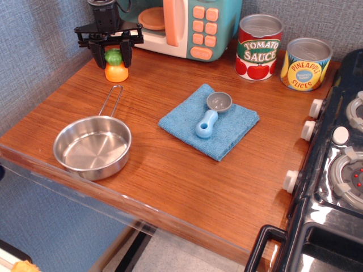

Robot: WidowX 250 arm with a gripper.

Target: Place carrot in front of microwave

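Observation:
The carrot (115, 70), orange with a green leafy top, stands upright on the wooden table (170, 170) at the back left. It is just in front of the left part of the microwave (195, 28), which is teal with a cream front and peach handle. My gripper (112, 56) comes down from above. Its two black fingers (97, 55) sit on either side of the green top and appear shut on it. The carrot's base touches or nearly touches the table.
A steel pan (92, 147) with a wire handle sits front left. A blue cloth (210, 122) with a blue measuring spoon (211, 113) lies mid-table. A tomato sauce can (258, 46) and a pineapple can (306, 63) stand at the back right. A black stove (334, 170) is on the right.

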